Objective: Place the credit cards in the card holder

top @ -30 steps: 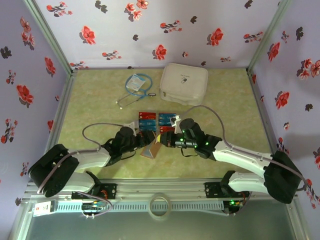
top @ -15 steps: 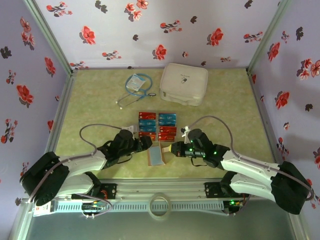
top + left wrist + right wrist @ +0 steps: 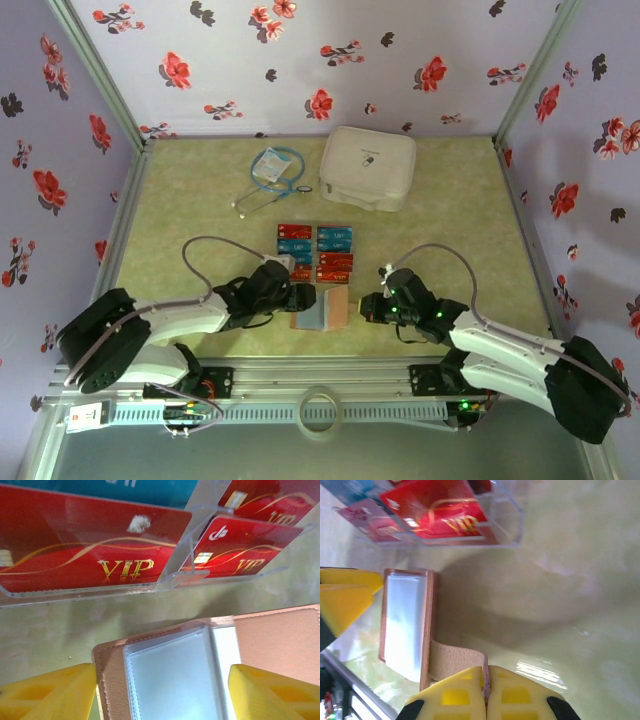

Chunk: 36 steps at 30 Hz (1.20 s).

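The card holder (image 3: 336, 306) lies open on the green mat, grey-blue sleeves to the left and tan flap to the right. My left gripper (image 3: 302, 298) is open, its yellow fingertips (image 3: 47, 692) standing on either side of the clear sleeves (image 3: 172, 680) of the card holder (image 3: 280, 640). My right gripper (image 3: 364, 307) is shut on the holder's tan elastic strap (image 3: 457, 662), just right of the card holder (image 3: 405, 625). The credit cards (image 3: 315, 252), red and blue, sit in a clear tray just beyond the holder. Red VIP credit cards (image 3: 90, 555) fill the top of the left wrist view, and several red and blue cards show in the right wrist view.
A big white zip case (image 3: 367, 167) stands at the back, with a blue stethoscope (image 3: 272, 178) to its left. A tape roll (image 3: 320, 412) lies on the front rail. Flowered walls close in both sides and the back.
The holder went from tented to lying flat and open. My right gripper drew back to the right with the strap, and my left gripper moved a little toward the front, over the sleeves.
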{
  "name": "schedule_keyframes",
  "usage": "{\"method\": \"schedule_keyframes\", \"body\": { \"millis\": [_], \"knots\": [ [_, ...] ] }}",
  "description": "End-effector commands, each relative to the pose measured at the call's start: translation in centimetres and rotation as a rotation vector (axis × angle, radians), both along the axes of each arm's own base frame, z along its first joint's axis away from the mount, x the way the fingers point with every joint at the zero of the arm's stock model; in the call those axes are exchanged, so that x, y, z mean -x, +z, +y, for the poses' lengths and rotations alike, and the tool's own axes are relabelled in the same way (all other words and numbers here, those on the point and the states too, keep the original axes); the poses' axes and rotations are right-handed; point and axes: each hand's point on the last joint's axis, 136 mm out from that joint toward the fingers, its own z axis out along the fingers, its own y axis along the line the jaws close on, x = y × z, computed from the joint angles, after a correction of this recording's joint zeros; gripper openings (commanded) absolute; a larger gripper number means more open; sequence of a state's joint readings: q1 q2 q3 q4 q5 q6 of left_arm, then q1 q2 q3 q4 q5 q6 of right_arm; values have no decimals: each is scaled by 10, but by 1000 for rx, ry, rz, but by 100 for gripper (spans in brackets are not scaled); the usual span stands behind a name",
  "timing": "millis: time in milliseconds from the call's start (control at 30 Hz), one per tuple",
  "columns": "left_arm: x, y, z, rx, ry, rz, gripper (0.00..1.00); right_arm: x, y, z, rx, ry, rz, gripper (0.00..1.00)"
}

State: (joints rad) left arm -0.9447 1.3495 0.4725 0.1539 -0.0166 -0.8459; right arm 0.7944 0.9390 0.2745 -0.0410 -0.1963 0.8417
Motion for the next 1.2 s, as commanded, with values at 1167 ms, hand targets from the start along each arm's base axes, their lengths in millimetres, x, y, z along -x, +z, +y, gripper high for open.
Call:
{"method": "schedule_keyframes", "body": {
  "millis": [1167],
  "knots": [
    [0,-2,-1,-71,-10,-24,69,-11,24,37,22,80,-25,20]
  ]
}}
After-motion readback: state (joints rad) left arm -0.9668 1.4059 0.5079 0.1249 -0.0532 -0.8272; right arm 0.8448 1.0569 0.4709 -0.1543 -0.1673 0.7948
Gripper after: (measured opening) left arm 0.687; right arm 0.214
